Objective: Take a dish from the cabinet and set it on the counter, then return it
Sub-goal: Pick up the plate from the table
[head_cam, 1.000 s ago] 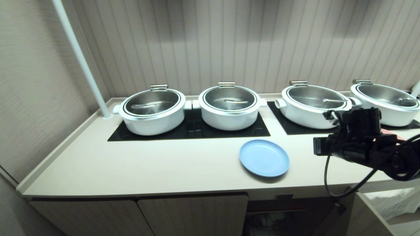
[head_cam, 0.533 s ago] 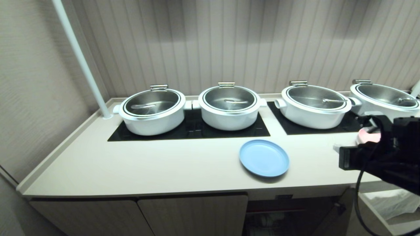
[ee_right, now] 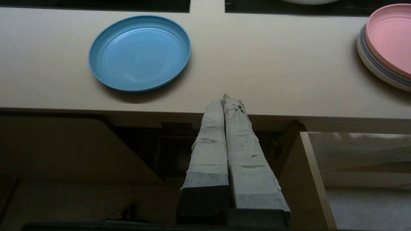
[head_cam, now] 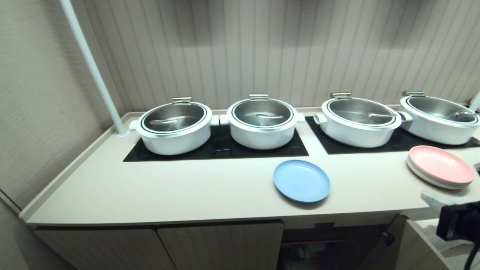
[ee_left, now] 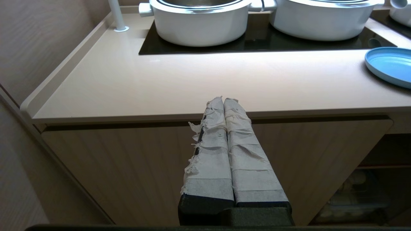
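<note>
A long cream-beige table (head_cam: 150,191) carries four white pots with steel lids (head_cam: 173,127) on black glass cooktop panels (head_cam: 221,148). Below it, the beige wood-look cabinet (head_cam: 219,245) stands open just under the right claw (ee_right: 224,98), whose taped fingers are pressed together, empty. The round light-blue dish (ee_right: 139,53) lies flat on the table, beyond this claw and apart from it. Stacked plates with a pink top plate (ee_right: 388,41) sit opposite. The left claw (ee_left: 223,100), pressed shut, hangs before the cabinet door.

The dish (head_cam: 302,181) — round, light-blue, low-rimmed — is laid flat on the cream counter (head_cam: 168,187), near its front edge; the cabinet (head_cam: 221,245) is found at 6 o'clock, below.
</note>
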